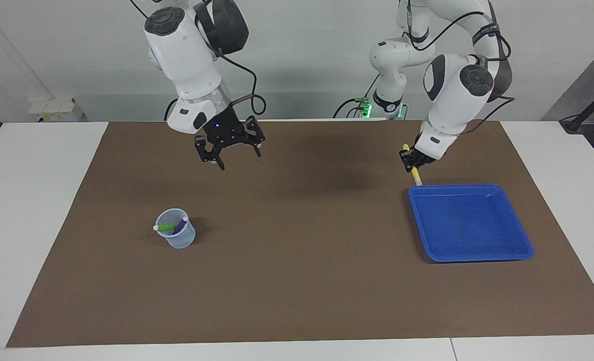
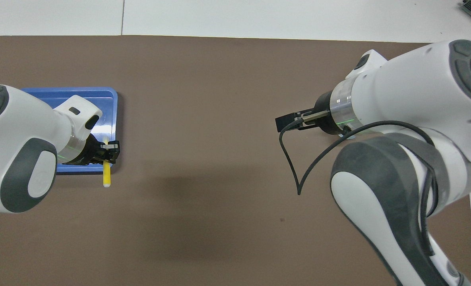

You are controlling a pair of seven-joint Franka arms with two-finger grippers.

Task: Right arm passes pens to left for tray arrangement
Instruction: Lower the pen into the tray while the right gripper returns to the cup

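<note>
My left gripper is shut on the yellow pen, held in the air over the corner of the blue tray nearest the robots. The pen's pale cap end pokes out past the tray's rim. The tray has nothing in it. The green pen and purple pen stand in a small translucent cup toward the right arm's end. My right gripper hangs open with nothing in it, over the mat between the cup and the robots; the overhead view shows its fingers sticking out past the wrist.
A brown mat covers most of the white table. A black cable loops from the right wrist. The mat's middle stretch between cup and tray is bare.
</note>
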